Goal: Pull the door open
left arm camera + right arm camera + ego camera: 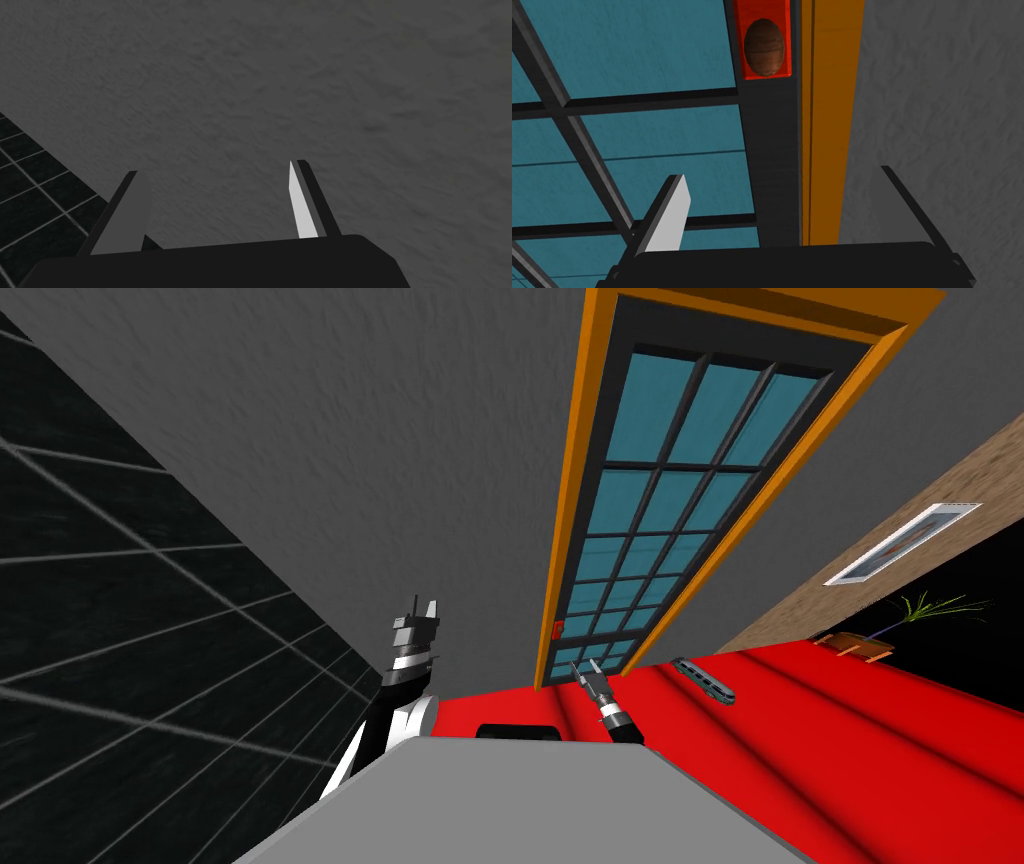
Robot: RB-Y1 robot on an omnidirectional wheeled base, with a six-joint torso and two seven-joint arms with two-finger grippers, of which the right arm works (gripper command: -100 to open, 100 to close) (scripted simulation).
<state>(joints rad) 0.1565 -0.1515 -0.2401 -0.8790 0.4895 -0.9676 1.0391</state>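
Observation:
A dark-framed door (660,498) with blue glass panes sits in an orange frame (572,488), shut flush. Its brown knob (765,47) is mounted on a red plate (762,37) beside the frame; the plate (558,630) appears small in the head view. My right gripper (587,669) (784,175) is open, held short of the door and below the knob, touching nothing. My left gripper (419,610) (215,172) is raised and open in front of the grey wall, well to the left of the door.
Red floor (800,728) runs from the door toward me. A small grey train-like object (704,679) lies on it to the right of the door, and a potted plant (880,628) stands further right. A black tiled wall (120,618) closes the left side.

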